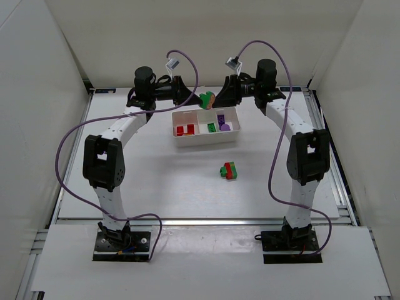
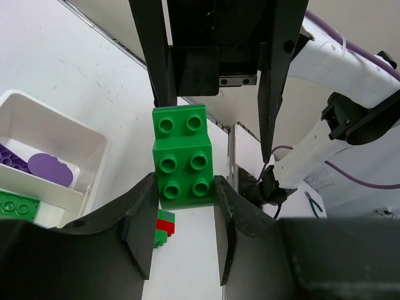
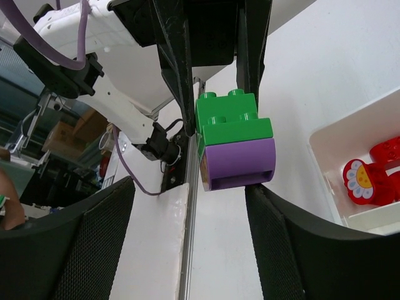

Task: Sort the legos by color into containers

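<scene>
Firmly, the left claw (image 2: pixel 184 187) gripped the green lego (image 2: pixel 181 159), short side running jaw to jaw, purple lego (image 3: pixel 239 164) facing the wide-spread right claw (image 3: pixel 189 187).

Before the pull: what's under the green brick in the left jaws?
A rounded purple brick, pressed against the underside of the green brick. The join itself is visible.

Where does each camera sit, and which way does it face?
Top: above and behind the left arm and right arm, looking down on the table and tray.
Left wrist: on the left arm, looking along the left gripper, shut on the green brick.
Right wrist: on the right arm, looking past the open right gripper at the purple brick.
Shared: both wrist views show the green brick.
</scene>
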